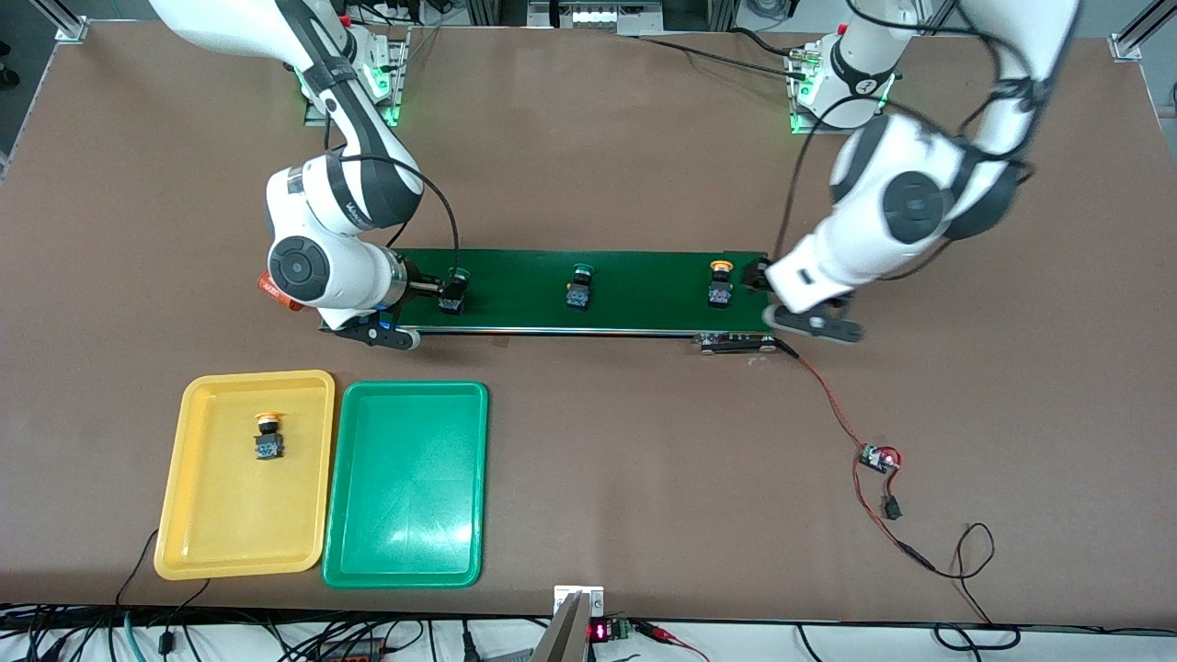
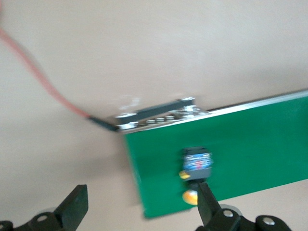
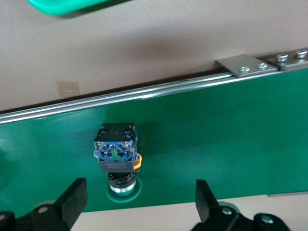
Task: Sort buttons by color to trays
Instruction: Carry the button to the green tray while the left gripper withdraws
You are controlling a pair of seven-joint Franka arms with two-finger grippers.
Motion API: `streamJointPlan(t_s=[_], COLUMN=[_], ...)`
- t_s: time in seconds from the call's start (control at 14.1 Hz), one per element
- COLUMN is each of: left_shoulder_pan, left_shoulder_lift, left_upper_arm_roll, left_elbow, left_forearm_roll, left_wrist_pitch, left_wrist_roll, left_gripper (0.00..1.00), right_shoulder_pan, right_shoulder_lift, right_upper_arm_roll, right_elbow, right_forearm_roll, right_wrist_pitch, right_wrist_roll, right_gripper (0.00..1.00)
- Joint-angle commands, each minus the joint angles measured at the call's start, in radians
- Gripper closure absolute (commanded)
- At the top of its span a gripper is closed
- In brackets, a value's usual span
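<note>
- Four buttons in all: two with green caps, two with yellow caps.
- Three lie on the dark green belt (image 1: 588,292). One green button (image 1: 453,292) is at the right arm's end, directly under the right gripper (image 1: 432,290); in the right wrist view the same button (image 3: 116,153) lies between the spread fingers (image 3: 72,199), touching neither.
- The second green button (image 1: 579,287) lies mid-belt, well apart from both grippers.
- A yellow button (image 1: 720,283) lies at the left arm's end of the belt, just beside the left gripper (image 1: 782,299).
- In the left wrist view that yellow button (image 2: 196,168) shows close against one finger (image 2: 206,202); the fingers stand wide apart with nothing clamped.
- The fourth button, a yellow one (image 1: 268,438), rests in the yellow tray (image 1: 198,515).
- Two trays: the yellow one and a green tray (image 1: 405,542), touching side by side, nearer to the front camera than the belt, below the right gripper's end of it. The green tray holds no button.
- The left gripper has a blurred scene behind it in its wrist view, and whether the finger touches the button cannot be told. Its fingers are mostly hidden by the arm in the front view.
- An orange thing (image 1: 276,290) pokes out from under the right arm, mostly covered.
- A red-and-black wire (image 1: 832,405) runs from the belt's end to a small circuit board (image 1: 878,458).
</note>
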Motion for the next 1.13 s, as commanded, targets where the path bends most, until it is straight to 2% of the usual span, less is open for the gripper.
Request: streamJointPlan(t_s=[0.0,0.07,0.21,0.43,0.57,0.64,0.92,1.06], left_shoulder_pan=[0.018,0.018,0.010,0.010,0.009,0.007,0.004,0.018], left_shoulder_lift=[0.011,0.008,0.006,0.001,0.006,0.008,0.008,0.006], left_upper_arm_roll=[0.088,0.128,0.212,0.267,0.294,0.300,0.301,0.294], left_elbow=[0.112,0.122,0.158,0.221,0.313,0.362,0.489,0.526], left_forearm_roll=[-0.006,-0.006,-0.006,-0.003,0.004,0.035,0.060,0.064], left_wrist_pitch=[-0.150,-0.161,-0.164,-0.199,-0.273,-0.316,-0.417,-0.477], left_wrist_roll=[0.009,0.012,0.015,0.014,0.015,0.015,0.017,0.035], left_gripper=[0.00,0.00,0.00,0.00,0.00,0.00,0.00,0.00], right_shoulder_pan=[0.000,0.001,0.001,0.004,-0.002,-0.005,-0.011,-0.026], right_shoulder_lift=[0.007,0.016,0.031,0.050,0.054,0.054,0.053,0.042], right_upper_arm_roll=[0.003,0.003,0.003,0.003,0.003,0.003,-0.005,-0.009], right_elbow=[-0.009,-0.009,-0.008,-0.005,-0.003,-0.002,0.026,0.097], right_forearm_roll=[0.022,0.022,0.022,0.022,0.022,0.022,0.019,-0.007], right_wrist_pitch=[0.018,0.024,0.037,0.044,0.044,0.043,0.031,-0.007], right_wrist_roll=[-0.020,-0.020,-0.021,-0.041,-0.066,-0.075,-0.106,-0.167], right_gripper=[0.00,0.00,0.13,0.45,0.65,0.72,0.85,0.86])
